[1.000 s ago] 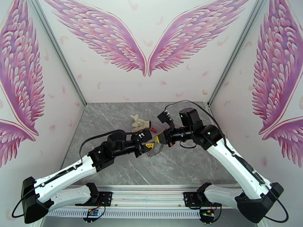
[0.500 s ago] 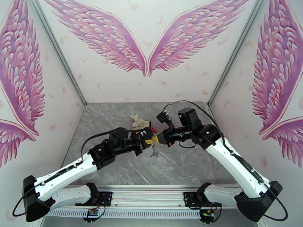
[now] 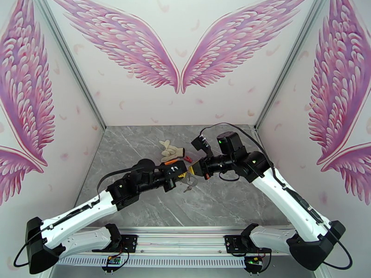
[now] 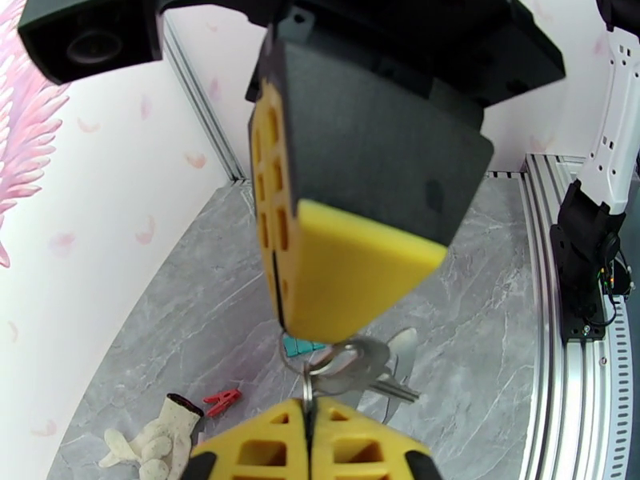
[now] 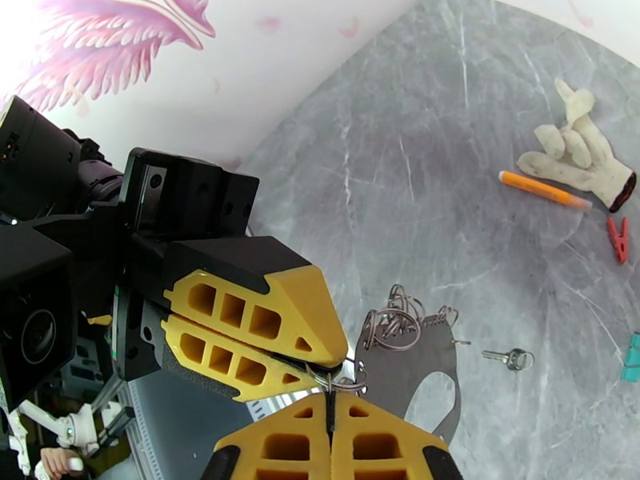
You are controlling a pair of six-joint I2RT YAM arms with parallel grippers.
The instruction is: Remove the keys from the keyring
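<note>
Grey marbled table (image 3: 218, 205), pink-winged walls (image 3: 125, 38), silver keys (image 4: 364, 376), orange pen (image 5: 544, 190), red clip (image 5: 618, 238)

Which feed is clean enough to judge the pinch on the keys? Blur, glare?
Right wrist view: sharpest on the small silver keys on wire rings, white wall blown out top left. Left wrist view: the yellow-padded right gripper looms over them, grey marble table edge bowed by the lens. Top external view: keys too small.
</note>
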